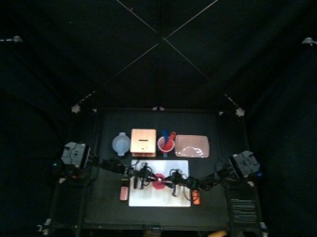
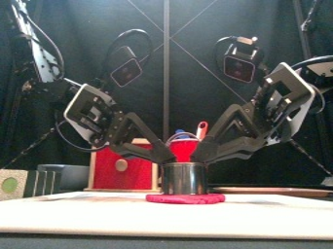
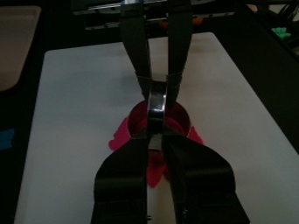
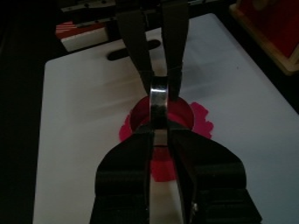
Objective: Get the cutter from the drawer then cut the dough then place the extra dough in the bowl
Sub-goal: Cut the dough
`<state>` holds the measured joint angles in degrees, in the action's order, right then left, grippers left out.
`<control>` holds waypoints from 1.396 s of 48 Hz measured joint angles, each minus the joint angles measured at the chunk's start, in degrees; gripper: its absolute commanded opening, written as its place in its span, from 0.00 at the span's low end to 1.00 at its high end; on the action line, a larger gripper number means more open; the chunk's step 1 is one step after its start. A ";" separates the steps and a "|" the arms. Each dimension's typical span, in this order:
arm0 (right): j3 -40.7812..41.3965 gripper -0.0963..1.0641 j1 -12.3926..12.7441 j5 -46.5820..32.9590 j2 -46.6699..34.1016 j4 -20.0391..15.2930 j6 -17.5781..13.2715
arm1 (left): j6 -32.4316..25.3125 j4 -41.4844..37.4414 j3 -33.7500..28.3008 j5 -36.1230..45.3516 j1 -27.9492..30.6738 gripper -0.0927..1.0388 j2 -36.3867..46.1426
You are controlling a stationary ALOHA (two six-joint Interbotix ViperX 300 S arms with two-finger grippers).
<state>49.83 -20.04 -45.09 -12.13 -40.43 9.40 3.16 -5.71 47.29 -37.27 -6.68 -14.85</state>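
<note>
The round metal cutter with a wire handle (image 2: 184, 179) stands upright on the flat pink dough (image 2: 184, 198), mid-way across the white cutting board (image 1: 158, 198) on the table's near half. The left gripper (image 2: 158, 161) and the right gripper (image 2: 209, 161) meet it from opposite sides. The jaws of each are narrowed almost closed and clamp the cutter.

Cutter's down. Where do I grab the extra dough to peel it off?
Pinch the ragged outer edge of the dough poking out past the cutter, coming in low from the side: it lies flat and thin on the white cutting board, so that free rim is likely the only hold.
</note>
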 measured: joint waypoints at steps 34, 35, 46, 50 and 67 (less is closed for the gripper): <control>-0.35 0.51 0.44 6.77 0.00 -0.09 -0.09 | 0.00 -1.14 -1.76 9.93 -2.11 0.38 -0.35; -0.35 0.51 0.53 6.86 -0.09 -0.18 0.00 | 0.00 -1.05 -1.76 9.93 -2.02 0.38 -0.35; -0.70 0.51 0.62 9.32 -0.09 -0.18 -0.09 | 0.00 -1.41 -1.93 11.16 -2.11 0.37 -0.79; -0.88 0.51 0.79 10.11 -0.09 -0.18 0.00 | 0.00 -1.41 -2.02 11.34 -2.02 0.37 -0.97; -1.14 0.51 1.14 13.27 -0.09 -0.18 0.00 | 0.00 -1.49 -3.60 16.52 -2.20 0.37 -1.14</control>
<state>48.69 -18.90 -31.82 -12.22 -40.61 9.40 3.16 -7.21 43.68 -20.74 -8.88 -16.00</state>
